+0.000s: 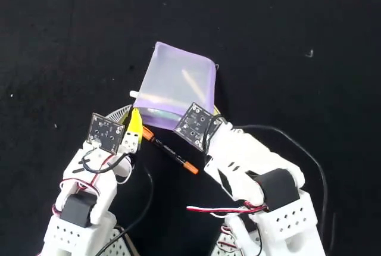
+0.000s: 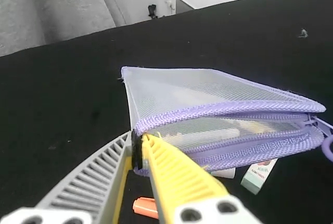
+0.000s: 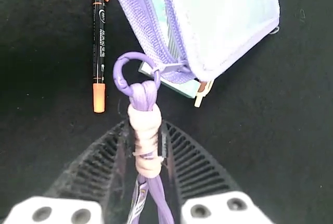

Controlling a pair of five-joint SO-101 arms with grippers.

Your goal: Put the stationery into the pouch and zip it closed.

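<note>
- High view: the pouch [image 1: 178, 86] lies mid-tabletop [image 1: 309, 89], well apart from every edge. An orange-capped marker [image 1: 172, 153] lies just beside it, toward the arms' edge.
- Left wrist view: the left gripper [image 2: 139, 148] has its fingers pinched on the pouch's corner.
- Right wrist view: the right gripper [image 3: 146, 138] has its fingers clamped on the pouch's purple strap [image 3: 144, 99].

Two white arms side by side, left arm [image 1: 89, 175] and right arm [image 1: 253, 169] stretched forward and angled toward each other, left hand [image 2: 138, 145] pinched on the pouch [image 2: 208, 96] corner, right hand [image 3: 146, 133] clamped around the purple zip cord [image 3: 143, 99]
</note>
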